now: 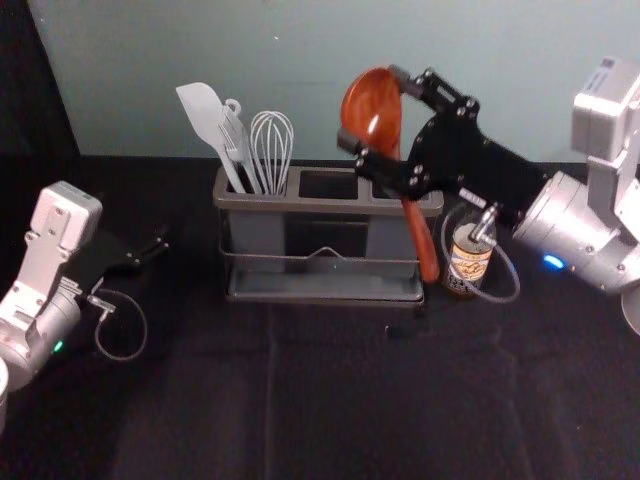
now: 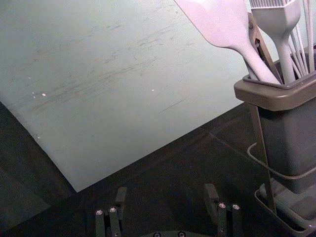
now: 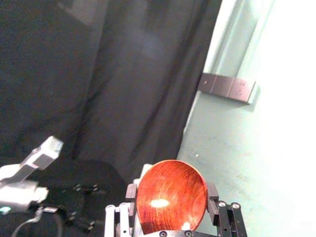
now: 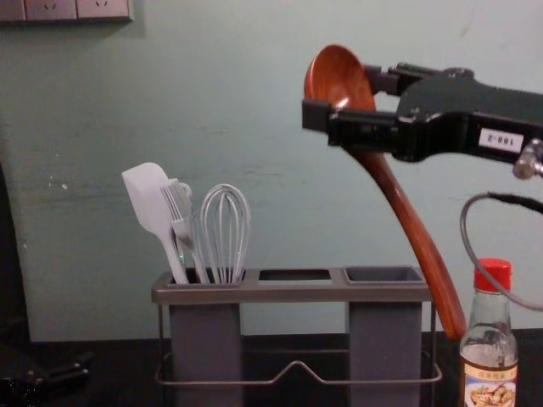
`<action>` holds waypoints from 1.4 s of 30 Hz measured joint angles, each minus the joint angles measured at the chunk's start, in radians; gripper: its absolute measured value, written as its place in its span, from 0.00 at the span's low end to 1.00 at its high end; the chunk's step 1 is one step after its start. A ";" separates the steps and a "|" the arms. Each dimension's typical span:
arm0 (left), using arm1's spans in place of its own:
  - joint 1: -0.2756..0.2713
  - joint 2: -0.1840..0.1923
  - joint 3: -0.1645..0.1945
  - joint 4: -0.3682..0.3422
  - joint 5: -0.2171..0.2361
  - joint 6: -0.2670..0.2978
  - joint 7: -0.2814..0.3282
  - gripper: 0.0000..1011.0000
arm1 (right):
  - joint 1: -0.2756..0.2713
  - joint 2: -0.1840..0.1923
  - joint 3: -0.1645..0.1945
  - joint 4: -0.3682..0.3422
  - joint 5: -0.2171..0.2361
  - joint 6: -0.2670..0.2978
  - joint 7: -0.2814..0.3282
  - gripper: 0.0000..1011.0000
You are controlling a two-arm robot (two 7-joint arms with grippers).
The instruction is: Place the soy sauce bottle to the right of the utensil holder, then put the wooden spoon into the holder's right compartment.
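Wooden spoon (image 1: 421,240): it is held up at the right end of the utensil holder (image 1: 300,205), bowl uppermost, its handle slanting down and toward the right in the chest view. Your right gripper (image 1: 373,109) has its fingers closed around the bowl, one on each side, above the level of the holder's rim. The handle's lower end hangs outside the right compartment (image 4: 383,275), between the holder and the soy sauce bottle (image 1: 468,260); whether it touches either one, you cannot tell from here. The bottle, clear glass with a red cap (image 4: 494,275) and a picture label, stands upright on the dark worktop (image 1: 320,390), just to the right of the holder. In the holder's left compartment, a pale spatula (image 4: 150,199), a brush-like utensil (image 4: 180,208) and a wire whisk (image 4: 226,233) stand with their heads up, the spatula tilting to the left. Your left gripper (image 1: 155,250) is parked low at the left, well apart from the holder; its fingers are spread with nothing between them. Behind the worktop is a plain grey-green wall (image 4: 280,153), with a socket panel (image 4: 76,8) at the chest view's upper left.
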 joint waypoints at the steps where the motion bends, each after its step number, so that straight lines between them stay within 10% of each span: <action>1: 0.000 0.000 0.000 0.000 0.000 0.000 0.000 0.99 | 0.006 -0.004 0.002 0.007 0.000 -0.006 0.001 0.83; 21: 0.000 0.000 0.000 0.000 0.000 0.000 0.000 0.99 | 0.248 -0.104 -0.018 0.304 -0.020 -0.126 0.087 0.83; 42: 0.000 0.000 0.000 0.000 0.000 0.000 0.000 0.99 | 0.334 -0.168 -0.050 0.498 -0.040 -0.219 0.120 0.83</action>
